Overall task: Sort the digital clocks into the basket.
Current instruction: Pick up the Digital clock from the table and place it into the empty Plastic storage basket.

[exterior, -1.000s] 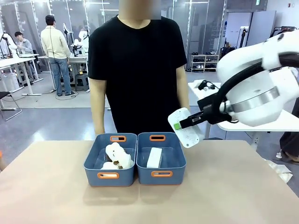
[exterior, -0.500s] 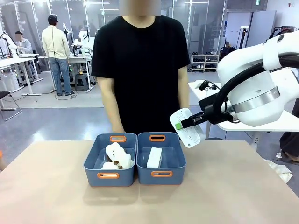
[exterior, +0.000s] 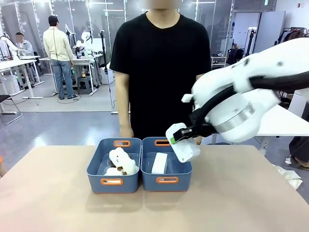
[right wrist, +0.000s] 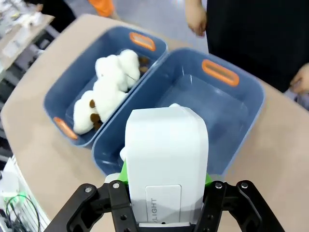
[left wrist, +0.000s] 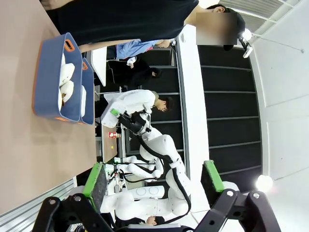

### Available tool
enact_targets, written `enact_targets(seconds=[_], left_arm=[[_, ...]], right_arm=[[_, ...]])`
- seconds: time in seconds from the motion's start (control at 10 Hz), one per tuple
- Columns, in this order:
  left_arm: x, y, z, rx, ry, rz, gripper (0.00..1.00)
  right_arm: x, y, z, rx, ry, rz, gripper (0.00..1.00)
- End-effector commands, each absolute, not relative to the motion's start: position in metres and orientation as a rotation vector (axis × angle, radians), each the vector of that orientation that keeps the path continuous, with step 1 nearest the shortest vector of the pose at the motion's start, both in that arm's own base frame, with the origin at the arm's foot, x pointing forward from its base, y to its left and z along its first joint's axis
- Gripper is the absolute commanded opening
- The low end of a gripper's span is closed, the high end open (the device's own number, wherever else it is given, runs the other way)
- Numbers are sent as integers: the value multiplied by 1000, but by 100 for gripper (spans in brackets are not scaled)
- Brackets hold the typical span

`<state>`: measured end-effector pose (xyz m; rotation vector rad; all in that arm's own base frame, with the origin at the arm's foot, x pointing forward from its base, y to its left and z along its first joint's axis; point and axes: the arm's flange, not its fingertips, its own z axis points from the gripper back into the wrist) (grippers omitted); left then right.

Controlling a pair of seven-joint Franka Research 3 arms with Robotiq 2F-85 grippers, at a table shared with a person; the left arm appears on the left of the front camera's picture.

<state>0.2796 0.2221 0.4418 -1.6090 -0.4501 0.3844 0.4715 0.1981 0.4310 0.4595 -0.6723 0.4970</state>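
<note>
The right gripper had its jaws clamped on a digital clock, held tilted above the near right corner of the right basket. The white right arm reached in from the right, bent low over the bench. A second digital clock lay inside that basket. Plush toys filled the left bin. The left gripper hung with jaws wide apart, probably well off the bench.

clock above right basket, toys in left basket
</note>
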Motion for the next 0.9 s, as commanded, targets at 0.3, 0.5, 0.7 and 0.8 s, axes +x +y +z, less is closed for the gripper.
enact_targets(seconds=[0.3, 0.5, 0.7, 0.8], left_arm=[[281, 223, 443, -1604, -475, 380, 100], [281, 223, 443, -1604, -475, 380, 100], [281, 223, 443, -1604, -475, 380, 100], [281, 223, 443, -1604, -475, 380, 100]], right_arm=[[525, 232, 392, 377, -542, 318, 52], [528, 231, 386, 413, -528, 316, 52], [530, 228, 385, 403, -528, 314, 68], [528, 227, 385, 410, -522, 312, 73]])
